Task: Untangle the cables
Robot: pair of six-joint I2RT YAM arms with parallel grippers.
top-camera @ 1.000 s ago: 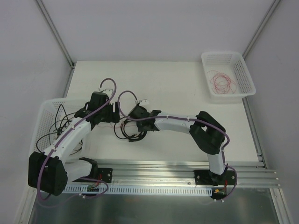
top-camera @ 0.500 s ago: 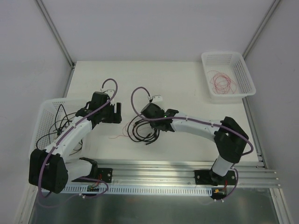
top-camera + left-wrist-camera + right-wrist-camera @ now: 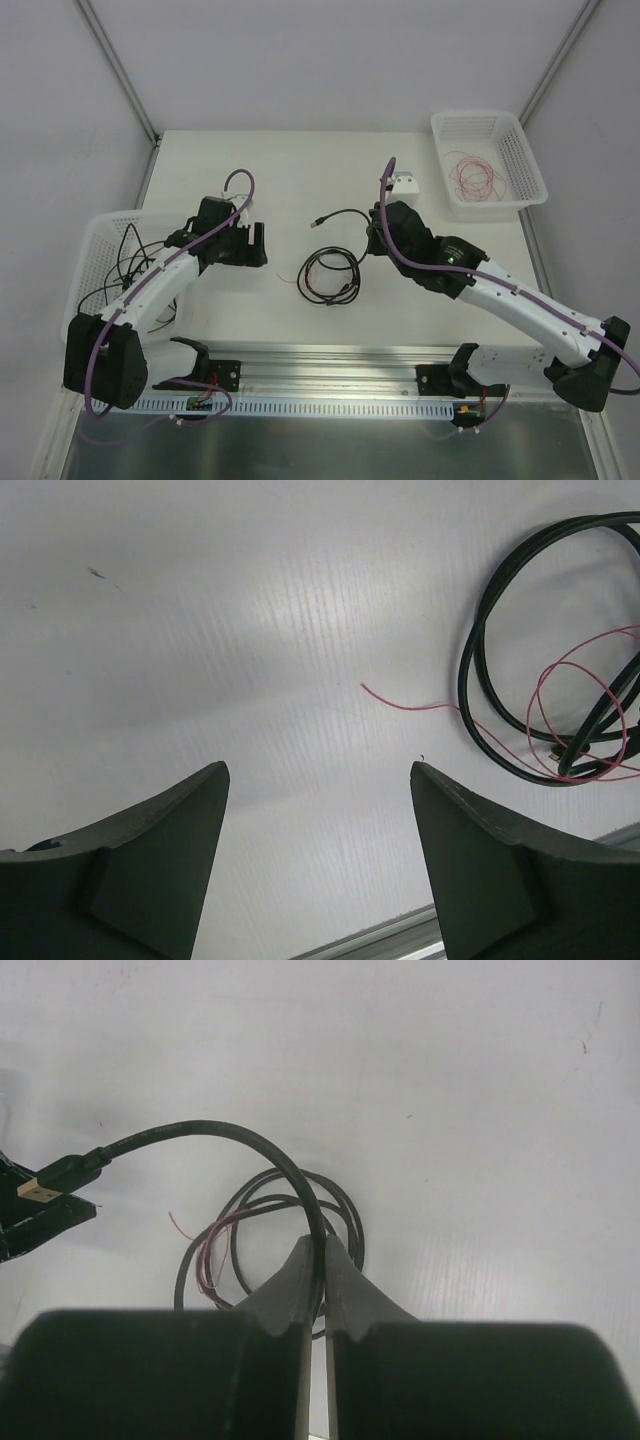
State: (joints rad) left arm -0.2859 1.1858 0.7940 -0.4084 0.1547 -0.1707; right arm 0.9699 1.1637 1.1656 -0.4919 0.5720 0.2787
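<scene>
Right gripper [image 3: 315, 1252] pinched on black USB cable [image 3: 200, 1135], plug end arcing free. Cable coil [image 3: 328, 276] with red wire [image 3: 590, 695] lies mid-table [image 3: 300, 170]. Left gripper [image 3: 318, 775] jaws apart, empty, nearby.

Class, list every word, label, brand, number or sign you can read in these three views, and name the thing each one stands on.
There are none to read: no print shows on the black cable, its USB plug, the red wire, the left basket or the right basket.
</scene>
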